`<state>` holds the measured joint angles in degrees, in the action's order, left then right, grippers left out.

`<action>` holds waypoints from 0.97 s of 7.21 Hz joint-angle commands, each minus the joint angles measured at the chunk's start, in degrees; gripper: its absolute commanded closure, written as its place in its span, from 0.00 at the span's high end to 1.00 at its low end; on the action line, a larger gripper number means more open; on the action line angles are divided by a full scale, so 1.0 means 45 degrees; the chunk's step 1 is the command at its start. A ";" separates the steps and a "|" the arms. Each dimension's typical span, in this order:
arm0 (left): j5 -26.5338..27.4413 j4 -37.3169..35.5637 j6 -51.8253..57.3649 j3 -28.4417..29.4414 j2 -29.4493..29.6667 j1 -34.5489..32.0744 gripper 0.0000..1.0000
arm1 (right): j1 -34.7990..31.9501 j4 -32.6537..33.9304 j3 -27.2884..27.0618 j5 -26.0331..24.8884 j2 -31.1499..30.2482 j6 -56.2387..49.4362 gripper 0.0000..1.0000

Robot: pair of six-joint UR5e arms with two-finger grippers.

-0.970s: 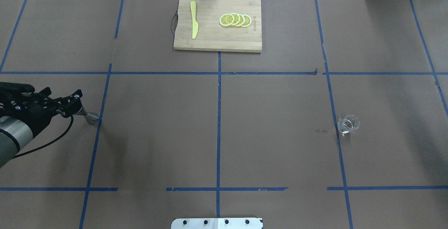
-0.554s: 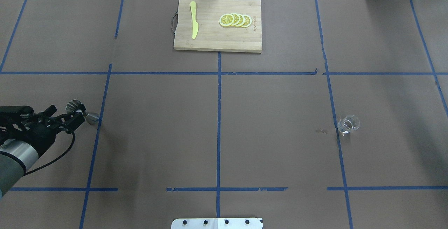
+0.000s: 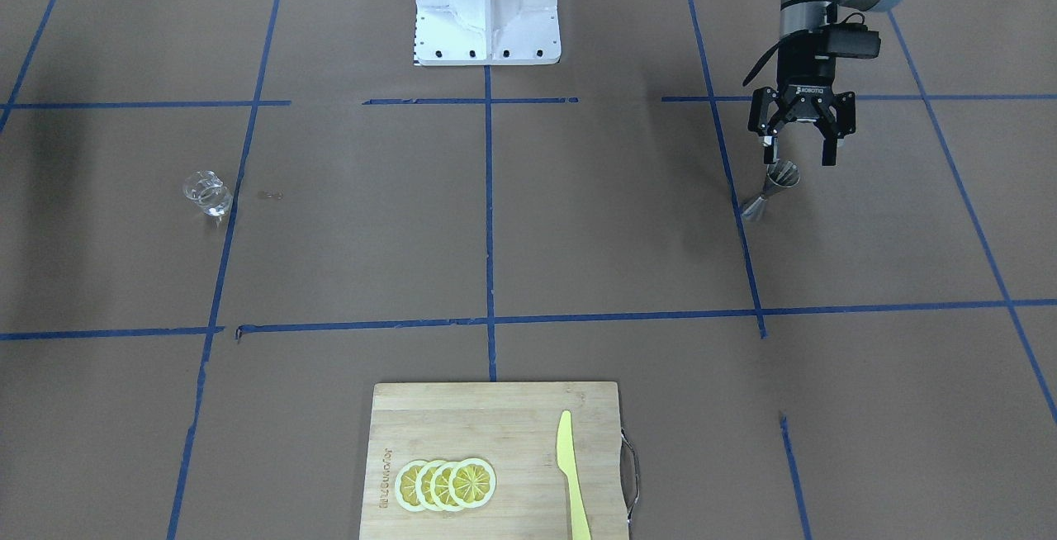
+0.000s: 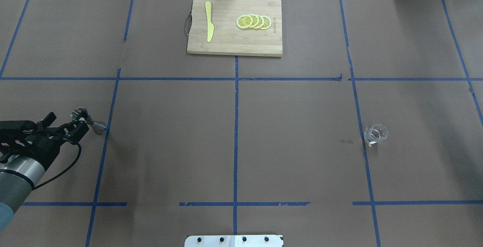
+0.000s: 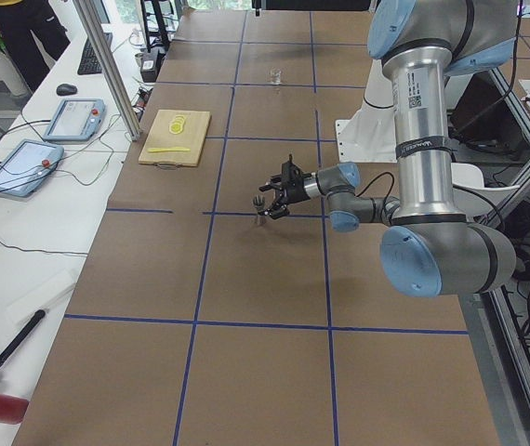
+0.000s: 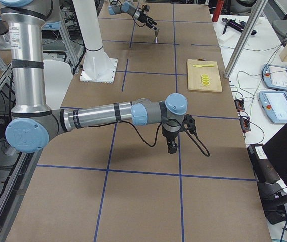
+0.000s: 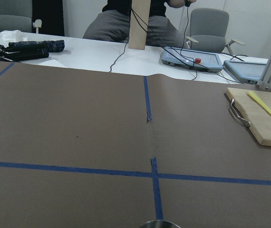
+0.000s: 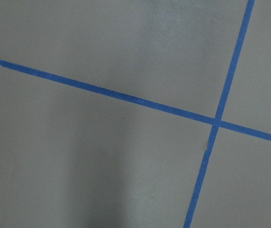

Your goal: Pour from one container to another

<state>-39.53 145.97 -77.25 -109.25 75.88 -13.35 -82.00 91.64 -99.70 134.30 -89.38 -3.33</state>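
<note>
The metal jigger (image 4: 90,121) (image 3: 770,191) stands upright on the brown table at my left, beside a blue tape line. Just behind it, on the robot's side, my left gripper (image 4: 68,124) (image 3: 798,156) hangs open with nothing between its fingers. The jigger's rim (image 7: 159,224) peeks in at the bottom edge of the left wrist view. Far off at my right stands the clear glass cup (image 4: 375,133) (image 3: 206,193), alone. My right gripper (image 6: 172,146) shows only in the exterior right view and at the top edge of the left view, pointing down over the table; whether it is open or shut I cannot tell.
A wooden cutting board (image 4: 234,45) (image 3: 495,408) with lemon slices (image 4: 253,22) and a yellow knife (image 4: 208,21) lies at the far middle. Small wet spots (image 4: 346,141) mark the paper left of the glass. The robot base (image 3: 487,3) stands at the near middle.
The left gripper has drawn back toward the robot, uncovering the jigger's top. The jigger and the glass cup have stayed in place.
</note>
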 commanded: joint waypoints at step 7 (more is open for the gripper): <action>0.0737 0.0023 0.0018 0.1091 0.0715 0.0290 1.00 | 0.0000 0.0007 -0.0013 0.0000 -0.0019 0.0018 1.00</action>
<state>-36.33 146.07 -77.18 -105.11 78.48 -12.10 -82.00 91.67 -99.71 134.30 -89.40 -3.33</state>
